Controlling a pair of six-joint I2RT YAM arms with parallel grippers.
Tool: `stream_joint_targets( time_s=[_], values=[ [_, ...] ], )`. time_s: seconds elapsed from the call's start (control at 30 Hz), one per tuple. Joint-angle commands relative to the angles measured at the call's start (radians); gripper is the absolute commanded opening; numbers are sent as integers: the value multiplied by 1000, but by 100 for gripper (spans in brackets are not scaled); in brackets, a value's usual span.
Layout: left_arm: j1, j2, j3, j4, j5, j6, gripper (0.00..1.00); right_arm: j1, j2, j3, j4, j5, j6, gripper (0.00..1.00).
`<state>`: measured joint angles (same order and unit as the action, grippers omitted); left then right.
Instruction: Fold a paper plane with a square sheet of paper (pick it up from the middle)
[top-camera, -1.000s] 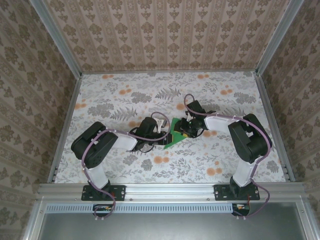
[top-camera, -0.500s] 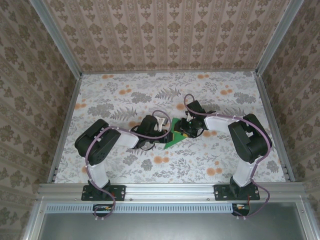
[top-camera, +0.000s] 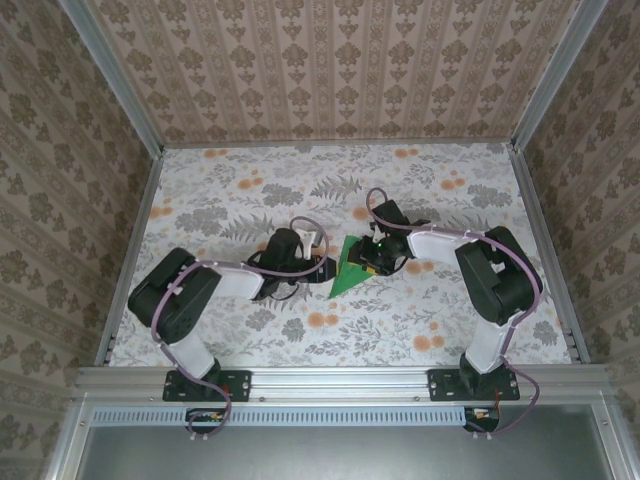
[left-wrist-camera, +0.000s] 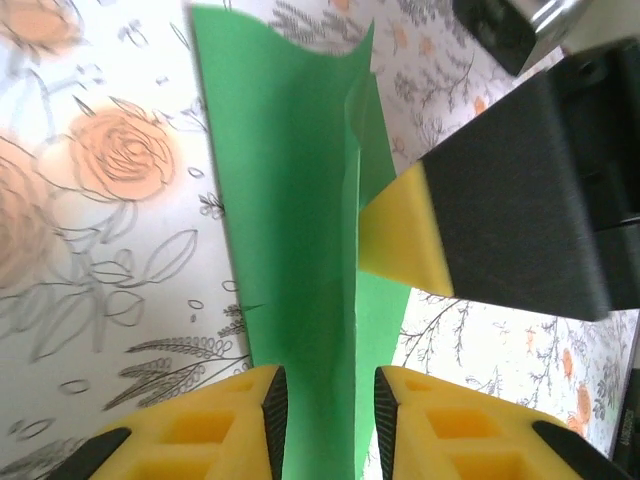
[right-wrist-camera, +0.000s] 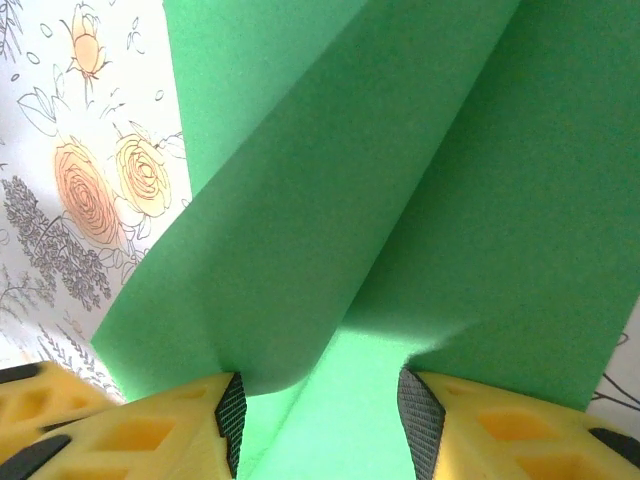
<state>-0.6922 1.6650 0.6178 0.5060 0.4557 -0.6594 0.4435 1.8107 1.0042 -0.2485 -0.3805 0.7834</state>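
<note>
Paper plane (top-camera: 345, 281): left hand (left-wrist-camera: 329, 388), right hand (right-wrist-camera: 320, 397) straddle it, parted.

Top external looks down from above-behind over the table (top-camera: 250, 190); wrist views sit close, facing out past left gripper (left-wrist-camera: 325, 405) and right gripper (right-wrist-camera: 320, 410), all sharing the green paper (left-wrist-camera: 290, 200) ahead of each claw.

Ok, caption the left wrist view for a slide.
Creased green paper on the flowered table, between the left jaws, the right arm's yellow fingertip at its fold.
</note>
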Motion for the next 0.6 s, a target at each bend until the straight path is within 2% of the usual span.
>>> stream_joint_targets(
  time_s=[0.0,0.27,0.57],
  values=[
    [3,-47,-16,-24,-28,-3,31,5,60,-4,-129,87,-26,50],
    [-19,25,21,79,70,-29,21,10,91,18,-177,110,-36,53],
    [-34,88,31,171,124,-67,19,12,133,43,-232,141,-18,54]
  ],
)
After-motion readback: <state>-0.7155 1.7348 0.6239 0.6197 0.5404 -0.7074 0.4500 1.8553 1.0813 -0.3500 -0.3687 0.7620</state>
